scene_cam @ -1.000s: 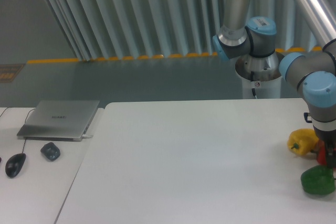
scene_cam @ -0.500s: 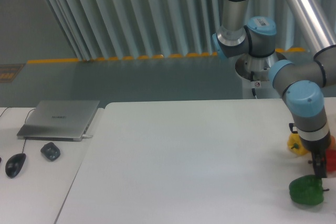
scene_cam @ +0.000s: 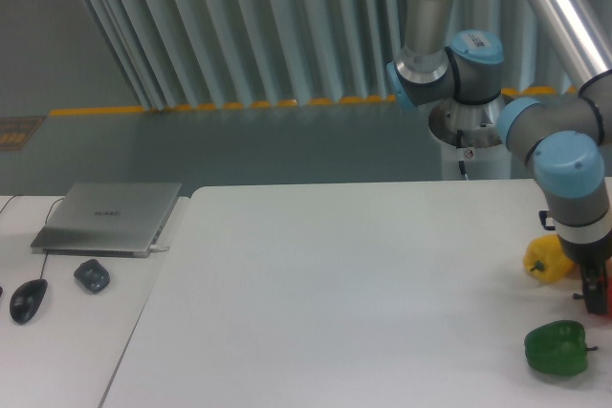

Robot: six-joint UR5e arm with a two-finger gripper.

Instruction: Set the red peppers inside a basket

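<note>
Camera view: at the table's (scene_cam: 335,274) right edge our gripper (scene_cam: 595,295) is over the red pepper (scene_cam: 600,290), a sliver of red beside the yellow pepper (scene_cam: 547,259); whether the jaws are clamped we cannot tell. We should seat them squarely before lifting, clear of the green pepper (scene_cam: 556,348).

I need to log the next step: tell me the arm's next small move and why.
Probably lower the end effector a little. A sliver of red pepper shows at it near the frame's right edge, close to the yellow pepper and green pepper. Whether the grip is closed is unclear, and no basket is in view.
</note>
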